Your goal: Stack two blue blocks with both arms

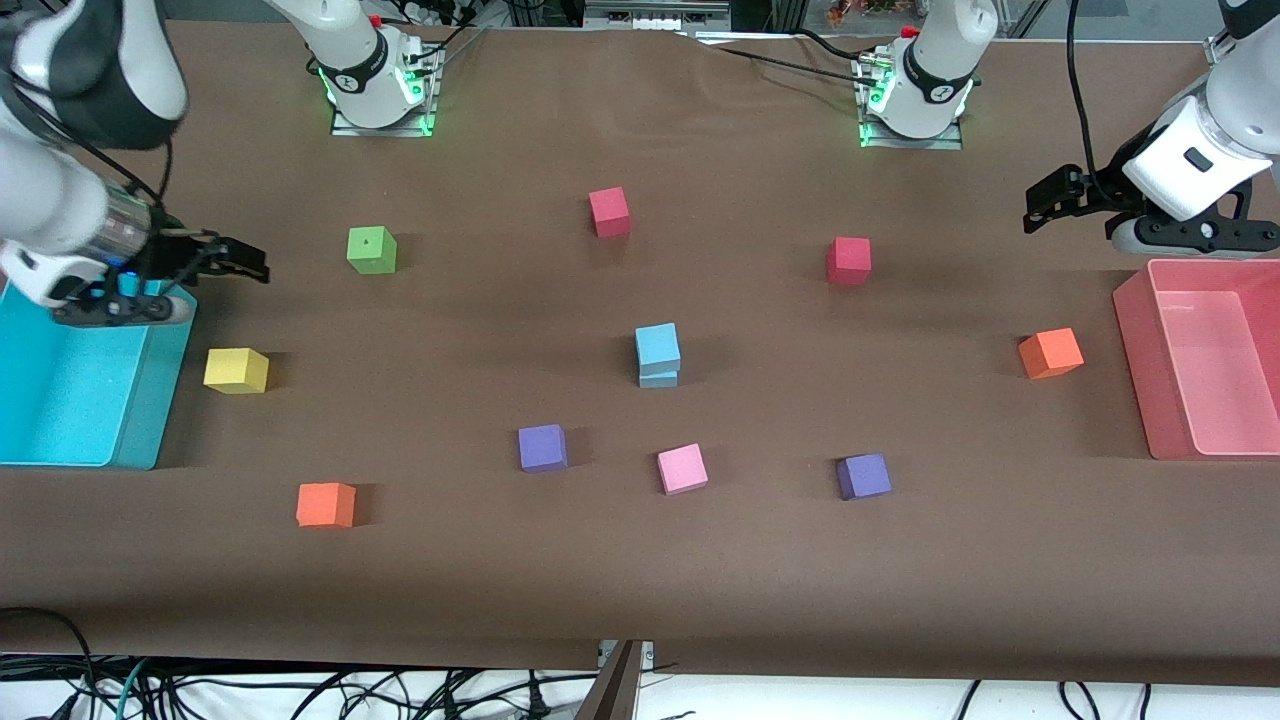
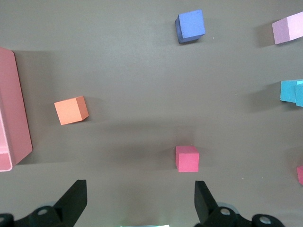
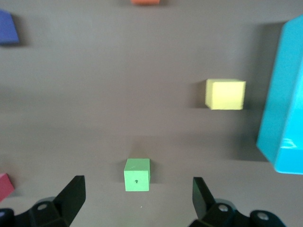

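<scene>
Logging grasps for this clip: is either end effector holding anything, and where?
Nothing held. The left end effector and right end effector are both open and empty.

We see our right gripper w/ fingers wide apart, nothing in them. Green block sits btwn them on brown table. Yellow block is near blue bin.

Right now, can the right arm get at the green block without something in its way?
Probably yes. The right hand is open, empty and up beside the cyan bin. The green block stands alone, with bare table around it.
</scene>
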Available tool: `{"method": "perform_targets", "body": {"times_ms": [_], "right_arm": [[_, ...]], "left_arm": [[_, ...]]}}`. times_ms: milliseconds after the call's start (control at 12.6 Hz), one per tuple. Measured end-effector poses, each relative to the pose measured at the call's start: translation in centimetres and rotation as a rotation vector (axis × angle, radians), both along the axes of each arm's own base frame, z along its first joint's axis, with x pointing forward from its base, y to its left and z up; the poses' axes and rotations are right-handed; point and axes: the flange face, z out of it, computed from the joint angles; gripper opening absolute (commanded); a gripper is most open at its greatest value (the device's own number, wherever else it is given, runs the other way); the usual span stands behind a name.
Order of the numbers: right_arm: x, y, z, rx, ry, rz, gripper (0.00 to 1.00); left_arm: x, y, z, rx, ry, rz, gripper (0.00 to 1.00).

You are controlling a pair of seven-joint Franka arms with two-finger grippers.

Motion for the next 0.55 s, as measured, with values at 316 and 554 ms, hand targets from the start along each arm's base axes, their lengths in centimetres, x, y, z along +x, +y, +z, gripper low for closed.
{"method": "perform_targets", "body": {"times_ms": [316,554], "right_arm": [[-0.2,-3.6,7.0,-0.006,-0.109,-0.076,1.0],[-0.3,-4.3,6.9,-0.006,-0.105,-0.088,1.0]], "left_arm": [[0.2,-0.1,-0.5,0.001,0.009,-0.005,1.0],[0.2,-0.1,-0.5,0.001,0.009,-0.005,1.0]]}}
